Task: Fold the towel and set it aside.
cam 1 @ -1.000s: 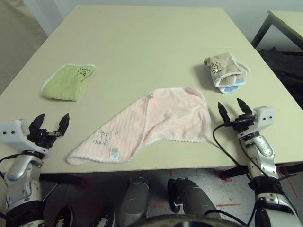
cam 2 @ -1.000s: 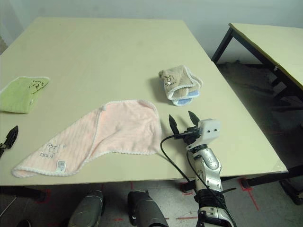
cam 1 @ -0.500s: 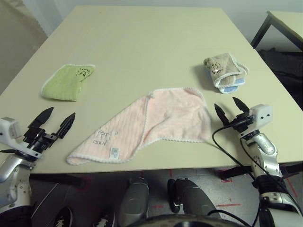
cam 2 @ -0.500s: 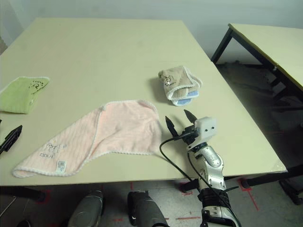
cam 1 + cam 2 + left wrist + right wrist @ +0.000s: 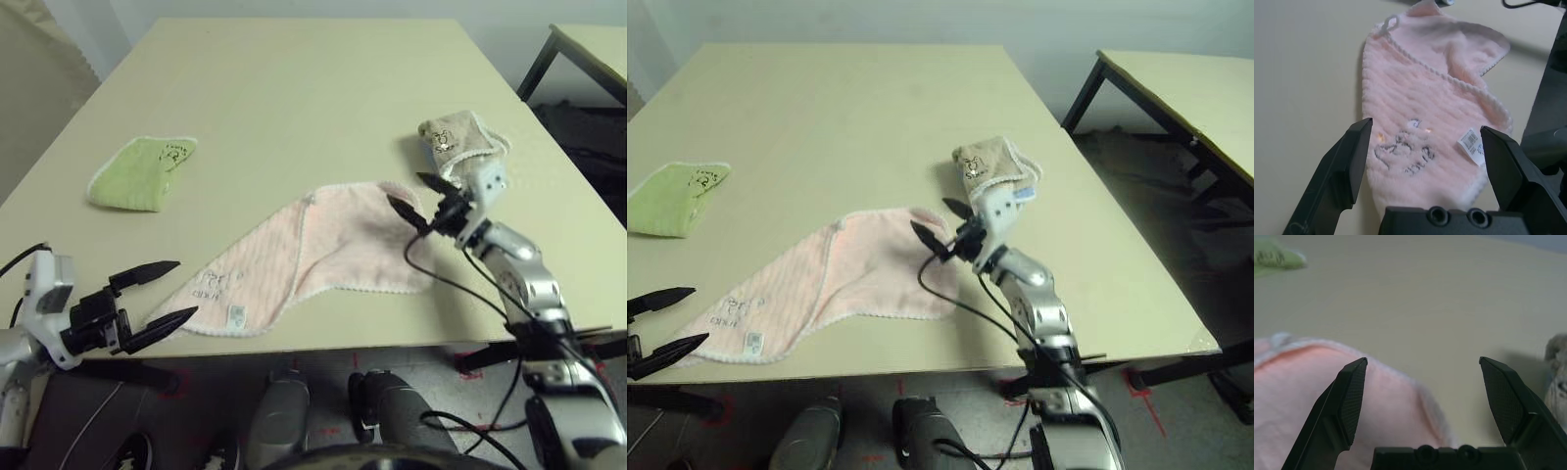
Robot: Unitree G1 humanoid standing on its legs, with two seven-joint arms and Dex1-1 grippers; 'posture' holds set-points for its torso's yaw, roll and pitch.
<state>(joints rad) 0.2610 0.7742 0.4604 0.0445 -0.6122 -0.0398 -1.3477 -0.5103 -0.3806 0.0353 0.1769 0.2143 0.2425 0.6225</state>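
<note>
The pale pink towel [image 5: 323, 245] lies flat on the table, folded into a rough triangle, with its dark print [image 5: 1403, 152] and white tag [image 5: 1470, 145] at the near left corner. My left gripper [image 5: 186, 289] is open at the table's front edge, its fingers [image 5: 1352, 161] pointing at that corner and just short of it. My right gripper [image 5: 405, 189] is open and hovers over the towel's far right corner [image 5: 1303, 382]. Nothing is between its fingers [image 5: 1349, 401].
A small green towel [image 5: 142, 171] lies at the far left. Folded beige-and-blue towels [image 5: 460, 142] sit just beyond my right gripper. A black cable [image 5: 446, 279] from the right arm hangs past the towel's right edge. A second table [image 5: 1185, 88] stands to the right.
My right gripper swung from the table beside the towel up and inward over its far right corner. My left gripper rose slightly and turned to point at the near left corner.
</note>
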